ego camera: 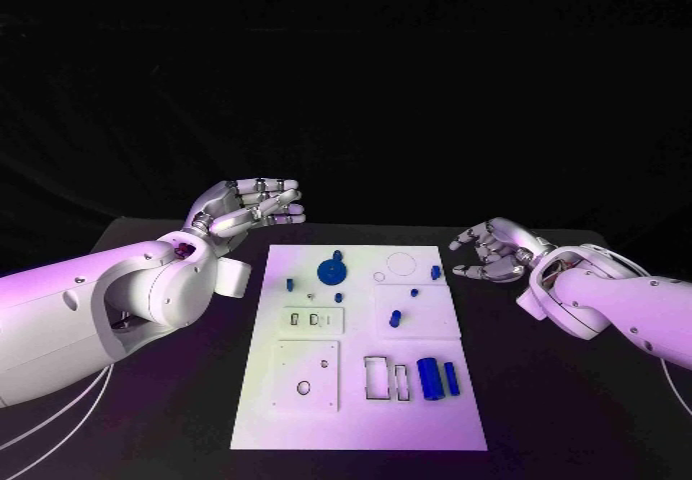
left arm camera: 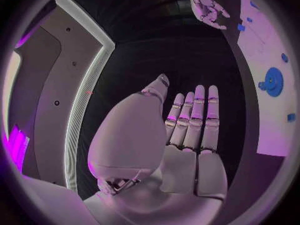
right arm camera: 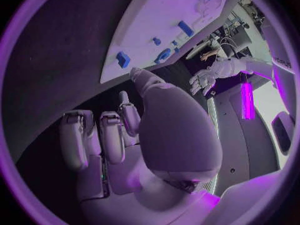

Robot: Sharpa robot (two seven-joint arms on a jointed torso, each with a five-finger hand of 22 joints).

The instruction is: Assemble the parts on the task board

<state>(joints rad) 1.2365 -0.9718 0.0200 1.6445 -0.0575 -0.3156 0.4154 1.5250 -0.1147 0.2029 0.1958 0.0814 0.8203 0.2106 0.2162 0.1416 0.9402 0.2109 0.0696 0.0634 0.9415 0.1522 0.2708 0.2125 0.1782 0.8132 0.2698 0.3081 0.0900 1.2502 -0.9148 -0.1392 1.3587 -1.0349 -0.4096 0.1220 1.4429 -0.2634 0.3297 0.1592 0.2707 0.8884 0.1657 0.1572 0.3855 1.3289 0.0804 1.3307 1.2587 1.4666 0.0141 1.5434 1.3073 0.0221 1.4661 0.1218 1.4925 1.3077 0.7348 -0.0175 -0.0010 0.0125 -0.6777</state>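
The white task board point(ego camera: 361, 400) lies mid-table. On its far part sit a blue gear point(ego camera: 332, 270) and several small blue pieces, one of them point(ego camera: 395, 318) near the middle. Two blue cylinders point(ego camera: 438, 378) lie at its near right. My left hand point(ego camera: 248, 208) hovers off the board's far left corner, fingers stretched out and holding nothing; its palm point(left arm camera: 187, 135) is bare in the left wrist view, with the gear point(left arm camera: 273, 80) off to one side. My right hand point(ego camera: 493, 250) hangs beside the far right corner, fingers loosely bent and apart, empty point(right arm camera: 125, 135).
Black table point(ego camera: 562, 400) surrounds the board on both sides. The board has rectangular slots point(ego camera: 385, 378) beside the cylinders and a square plate point(ego camera: 306, 375) at its near left. Board edge point(right arm camera: 162, 20) lies ahead of my right hand.
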